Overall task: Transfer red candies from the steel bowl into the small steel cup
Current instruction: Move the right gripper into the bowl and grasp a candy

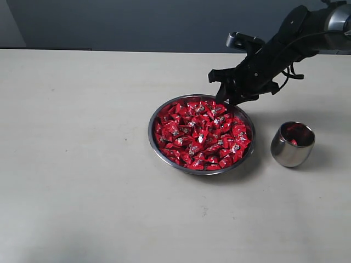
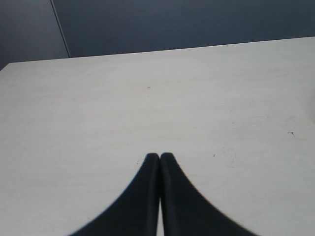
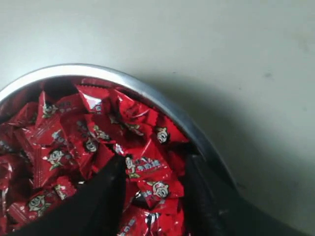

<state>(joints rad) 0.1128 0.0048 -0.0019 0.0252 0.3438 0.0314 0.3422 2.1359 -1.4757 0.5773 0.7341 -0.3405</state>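
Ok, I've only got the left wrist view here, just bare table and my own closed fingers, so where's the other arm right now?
Observer: The right gripper hangs over the far rim of the wide shiny steel bowl, with its jaws open.
Operator: Has it got a candy?
Observer: Not yet, it seems. In the right wrist view its fingers sit either side of some small red wrapped candies, and none looks pinched.
Operator: And the cup?
Observer: The small rounded steel cup stands upright to the right of the bowl, apart from it, with something red inside.
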